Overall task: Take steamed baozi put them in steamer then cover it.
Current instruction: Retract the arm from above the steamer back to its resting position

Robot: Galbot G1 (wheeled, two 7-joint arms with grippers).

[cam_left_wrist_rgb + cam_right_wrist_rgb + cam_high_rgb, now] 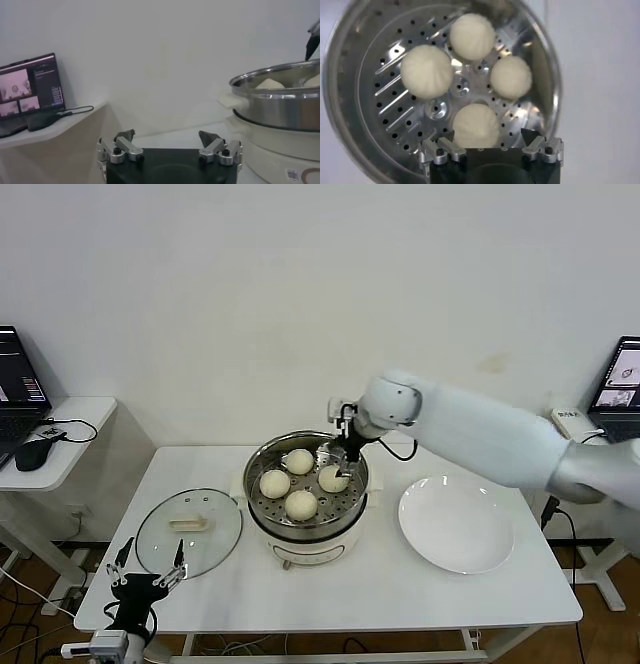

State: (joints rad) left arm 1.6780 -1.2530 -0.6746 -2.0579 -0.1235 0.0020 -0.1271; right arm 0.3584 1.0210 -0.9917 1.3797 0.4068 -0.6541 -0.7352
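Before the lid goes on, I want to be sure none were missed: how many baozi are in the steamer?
4, all on the steamer's perforated tray: rear baozi, left baozi, front baozi, right baozi under the right gripper. None visible elsewhere.

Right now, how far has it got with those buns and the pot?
All four buns sit on the steamer's perforated tray, and the white plate is bare, so loading looks done. The right hand, open, hangs over the last bun. Left to do: the glass lid lies on the table beside the left hand.
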